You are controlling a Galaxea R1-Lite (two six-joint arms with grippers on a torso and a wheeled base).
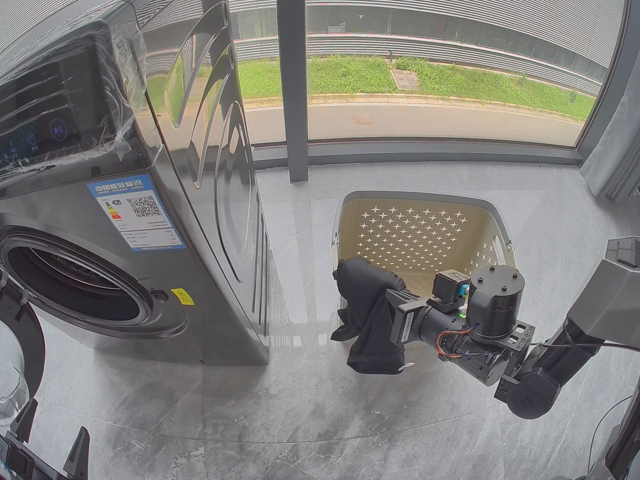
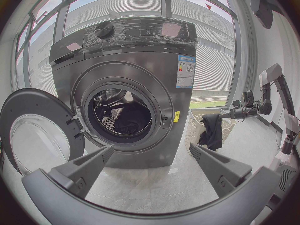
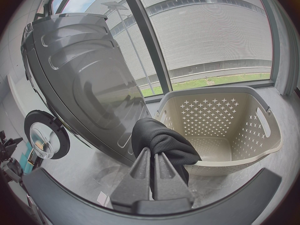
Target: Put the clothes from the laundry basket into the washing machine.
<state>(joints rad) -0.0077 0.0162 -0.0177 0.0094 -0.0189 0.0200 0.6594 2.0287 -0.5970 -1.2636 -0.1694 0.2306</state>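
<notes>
In the head view, we judge the step in hand to be laying the garment over the basket's rim for a new grip. The right jaws are shut on a black garment (image 1: 370, 321), which hangs from them at the corner of the laundry basket (image 1: 413, 198) nearest the washing machine (image 1: 200, 235). Its loose end droops outside the rim toward the floor (image 1: 300, 408). The drum mouth (image 1: 73, 285) lies well apart, on the machine's front. The next move calls for opening the right jaws and leaving the cloth hanging on the rim, to grip it anew. A trailing end may later catch on the drum mouth.

In the left wrist view, the left jaws stand wide open with nothing between them, low before the machine's front. The door (image 2: 37, 132) is swung fully aside, and dark clothes (image 2: 131, 119) already lie inside the drum. Far off, the garment dangles from the right jaws just beside the basket's wall.

In the right wrist view, the right jaws are pressed together with a fold of the garment pinched between their tips. The rest bulges beyond them and falls over the basket's near corner. The basket's bottom looks bare, so we judge this to be the last piece.
</notes>
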